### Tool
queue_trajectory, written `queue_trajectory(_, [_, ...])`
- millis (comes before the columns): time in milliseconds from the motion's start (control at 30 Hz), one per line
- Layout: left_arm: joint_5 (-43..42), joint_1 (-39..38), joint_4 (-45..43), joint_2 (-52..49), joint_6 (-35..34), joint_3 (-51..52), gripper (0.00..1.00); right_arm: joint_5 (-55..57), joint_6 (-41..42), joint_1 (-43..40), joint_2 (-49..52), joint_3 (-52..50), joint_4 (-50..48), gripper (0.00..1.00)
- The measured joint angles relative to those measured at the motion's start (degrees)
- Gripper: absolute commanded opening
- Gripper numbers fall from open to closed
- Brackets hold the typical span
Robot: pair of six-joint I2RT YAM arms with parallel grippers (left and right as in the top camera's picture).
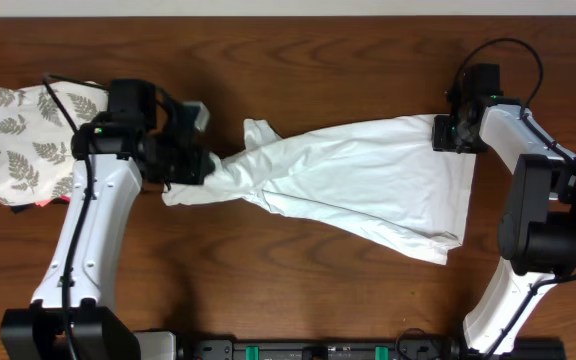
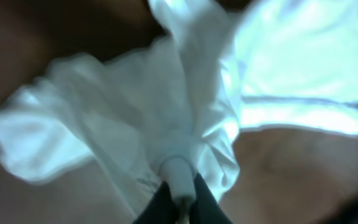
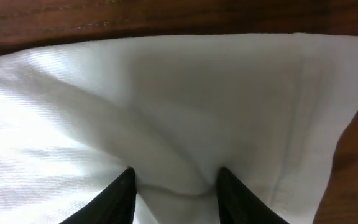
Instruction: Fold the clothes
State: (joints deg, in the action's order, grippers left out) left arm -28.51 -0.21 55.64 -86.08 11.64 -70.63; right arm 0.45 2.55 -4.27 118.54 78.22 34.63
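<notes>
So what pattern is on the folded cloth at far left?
Grey fern leaves on the white folded cloth; overhead view shows it best.

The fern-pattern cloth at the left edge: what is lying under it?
Under the fern-pattern cloth a small red edge and something dark show at its lower side. The rest is covered, so what they are stays unclear.

White-shelled arms (image 1: 88, 230), black joints, thin black cables (image 1: 513, 45)

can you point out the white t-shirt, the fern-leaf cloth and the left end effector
white T-shirt (image 1: 368, 165), overhead view, middle of its body
fern-leaf cloth (image 1: 23, 140), overhead view, patterned top face
left end effector (image 2: 180, 194), left wrist view, fingertips pinching bunched shirt fabric
</notes>
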Motion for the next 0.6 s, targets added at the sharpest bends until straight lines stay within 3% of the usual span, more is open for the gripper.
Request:
queue_trajectory(133, [-1.2, -1.0, 5.6, 0.0, 0.3, 0.0, 0.51, 0.0, 0.0, 0.0, 0.0, 0.0, 0.0, 0.41])
queue_trajectory(267, [-1.5, -1.2, 8.0, 0.0, 0.0, 0.0, 0.53, 0.0, 0.0, 0.0, 0.0, 0.0, 0.1, 0.41])
queue_trajectory(367, [-1.5, -1.1, 2.1, 0.0, -0.2, 0.1, 0.50, 0.0, 0.0, 0.0, 0.0, 0.0, 0.1, 0.41])
queue_trajectory(600, [-1.0, -1.6, -20.9, -0.2, -5.5, 0.3, 0.49, 0.0, 0.0, 0.0, 0.0, 0.0, 0.5, 0.41])
